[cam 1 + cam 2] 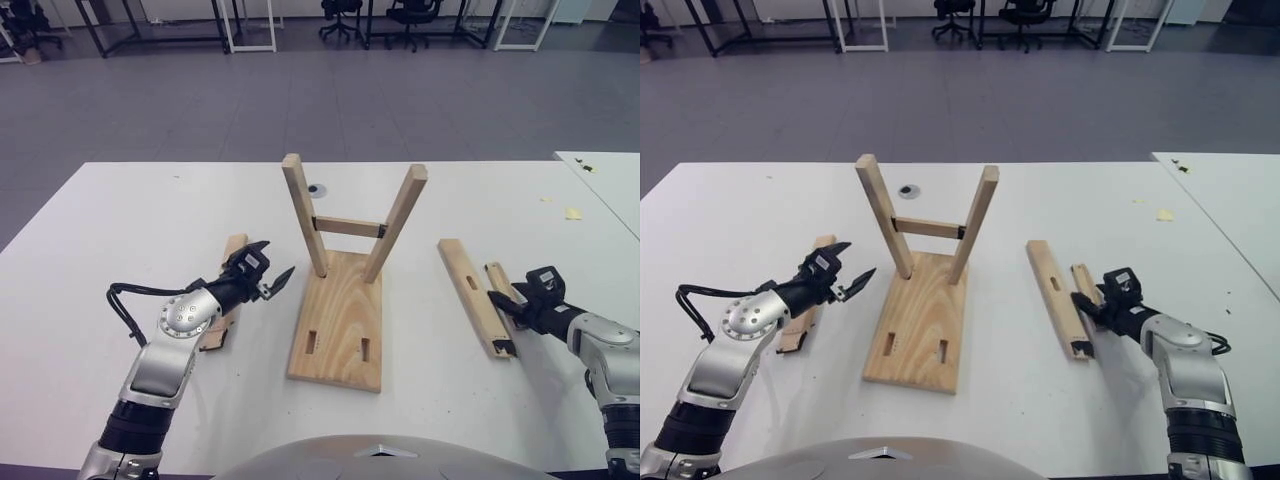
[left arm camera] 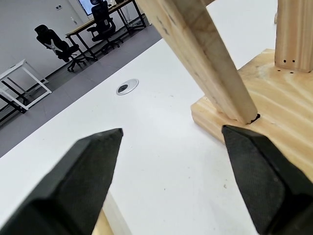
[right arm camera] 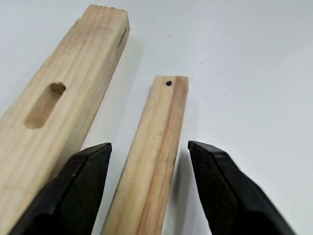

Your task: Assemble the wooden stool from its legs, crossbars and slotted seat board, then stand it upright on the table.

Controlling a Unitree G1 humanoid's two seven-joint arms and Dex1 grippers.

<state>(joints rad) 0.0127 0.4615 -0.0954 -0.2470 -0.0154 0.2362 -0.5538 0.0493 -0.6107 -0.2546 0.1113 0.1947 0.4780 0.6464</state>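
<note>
Right pincer [image 3: 149, 146] open astride crossbar [image 3: 160, 117] — left pincer [image 2: 172, 130] open, empty.

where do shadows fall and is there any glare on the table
Left eye view: even light, only a faint soft shadow along the near edge of the seat board, no glare on the table. Right wrist view: a narrow shadow lies beside the crossbar, inside the open right gripper.

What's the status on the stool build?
Left gripper open, beside seat board. Right gripper open, straddling loose crossbar. Two legs seated, two slots empty. Loose leg close beside it.
</note>
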